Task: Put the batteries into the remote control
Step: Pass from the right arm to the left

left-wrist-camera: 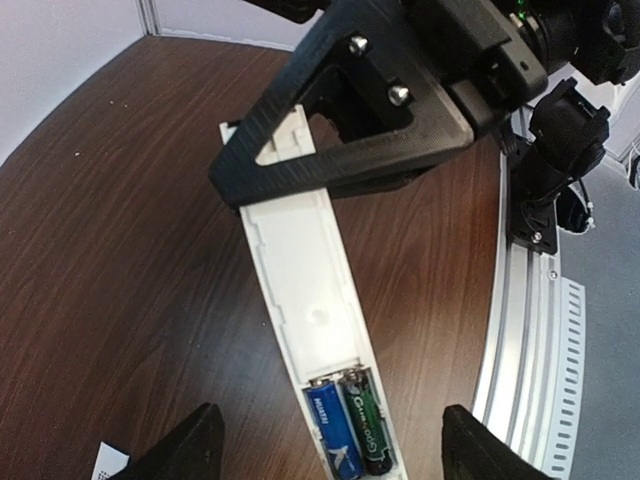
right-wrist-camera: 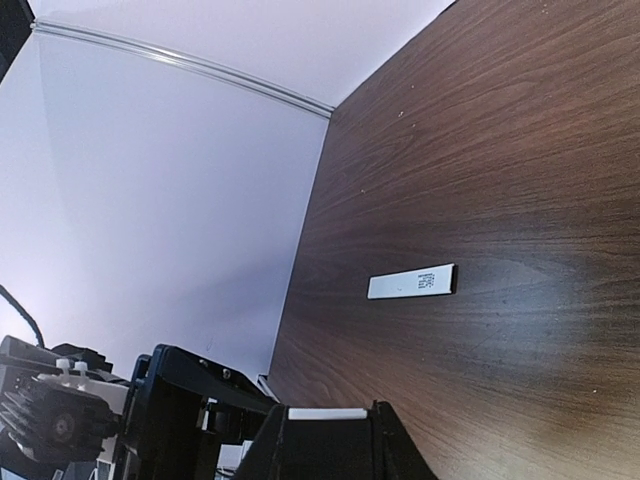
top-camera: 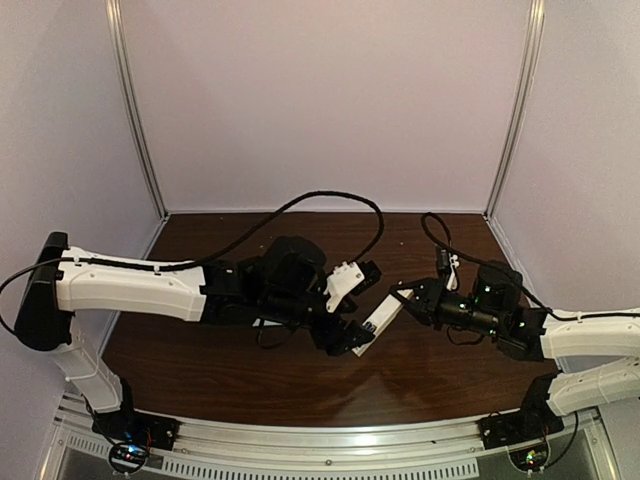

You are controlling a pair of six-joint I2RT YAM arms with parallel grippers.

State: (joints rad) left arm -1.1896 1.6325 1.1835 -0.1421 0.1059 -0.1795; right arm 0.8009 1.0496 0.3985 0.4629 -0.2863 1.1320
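The white remote control [left-wrist-camera: 305, 260] is held back-up, slanting above the dark wood table [left-wrist-camera: 120, 200], and shows as a white bar in the top view [top-camera: 381, 318]. Its battery recess is uncovered and holds two batteries side by side, one blue [left-wrist-camera: 334, 432] and one dark green [left-wrist-camera: 366, 424]. My right gripper [top-camera: 404, 300] is shut on the remote's far end, and its black fingers [left-wrist-camera: 330, 150] clamp it. The remote's white edge [right-wrist-camera: 328, 412] shows between them. My left gripper [left-wrist-camera: 335, 442] is open, its fingertips [left-wrist-camera: 190, 445] standing apart on either side of the battery end.
The thin flat white cover strip [right-wrist-camera: 411, 282] with small print lies alone on the table beyond the right gripper. A printed white corner [left-wrist-camera: 110, 461] shows by my left fingertip. The aluminium rail [left-wrist-camera: 520, 300] runs along the table's near edge.
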